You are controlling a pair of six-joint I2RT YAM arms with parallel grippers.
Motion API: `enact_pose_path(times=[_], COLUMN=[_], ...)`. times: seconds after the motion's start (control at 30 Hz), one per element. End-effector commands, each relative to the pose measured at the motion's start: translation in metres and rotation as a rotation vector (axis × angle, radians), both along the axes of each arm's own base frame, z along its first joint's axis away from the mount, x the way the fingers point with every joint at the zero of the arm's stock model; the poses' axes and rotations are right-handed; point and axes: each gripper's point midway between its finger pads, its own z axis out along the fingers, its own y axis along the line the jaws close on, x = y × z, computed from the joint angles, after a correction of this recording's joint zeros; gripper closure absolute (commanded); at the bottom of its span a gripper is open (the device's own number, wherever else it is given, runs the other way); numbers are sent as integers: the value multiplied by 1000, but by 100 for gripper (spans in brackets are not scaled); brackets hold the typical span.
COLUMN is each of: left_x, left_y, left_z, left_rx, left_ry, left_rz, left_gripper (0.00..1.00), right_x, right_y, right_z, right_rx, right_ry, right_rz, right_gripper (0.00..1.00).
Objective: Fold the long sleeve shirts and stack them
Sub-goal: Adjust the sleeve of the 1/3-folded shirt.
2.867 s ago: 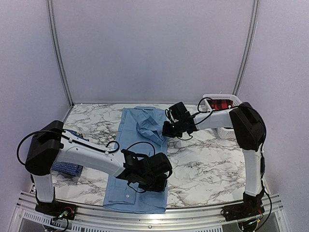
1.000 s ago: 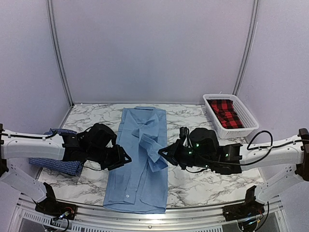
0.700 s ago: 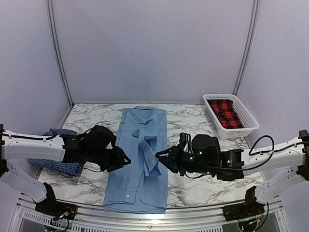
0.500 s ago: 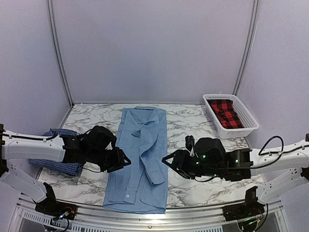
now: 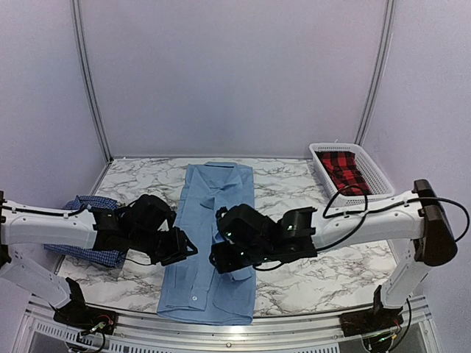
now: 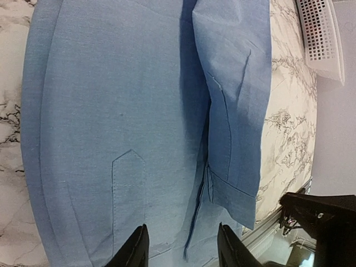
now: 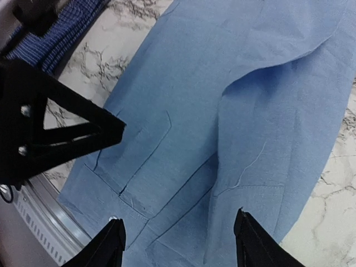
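The light blue long sleeve shirt lies flat and lengthwise on the marble table, collar at the far end. One sleeve is folded along its right side, with the cuff toward the hem. The dark blue checked shirt lies folded at the left, partly under the left arm. My left gripper stands open at the light blue shirt's left edge, its fingertips well above the cloth. My right gripper hovers open over the lower part of the shirt, holding nothing.
A white mesh basket with a red plaid cloth stands at the back right. The metal rail runs along the near table edge, just past the shirt's hem. In the right wrist view the left gripper is close on the left.
The right gripper opened and let go of the sleeve, which now lies flat along the shirt's right side. The right arm then swung left over the lower shirt. The left arm moved out to the shirt's left edge.
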Motion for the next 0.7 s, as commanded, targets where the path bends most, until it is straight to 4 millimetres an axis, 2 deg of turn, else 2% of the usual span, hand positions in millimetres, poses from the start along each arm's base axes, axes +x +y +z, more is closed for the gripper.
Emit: enact_pose_path(times=[0.0,0.1,0.23,0.3,0.33,0.37,0.4,0.5,0.67], left_x=[-1,-4,-7,-8,-8,-8,-8,-8,-9], left_y=[13,18,19,16,16,16,16,17,17], left_z=[5,5,5,6,6,7,8,11,12], left_rx=[-4,-8,-16,-20,-19,-22,-24,-30,-38], left_ry=[-25,-26,-18,-16,-17,-20,-24,-31,-32], left_rz=[36,46,38,25,22,22,21,24,18], left_gripper=[56,56,55,55,55,55,55,55,55], right_x=[-11,-7,-3,-1,1,2,3,3,-8], right_y=[-6,-12,-16,-18,-17,-15,-11,4,35], right_z=[-38,-52,-61,-64,-62,-54,-44,-11,54], right_rx=[-224,-287,-327,-336,-330,-310,-283,-161,180], right_ry=[-3,-5,-6,10,15,13,7,30,115], right_rz=[78,54,39,35,34,34,36,52,80], right_gripper=[38,42,56,77,91,98,100,100,100])
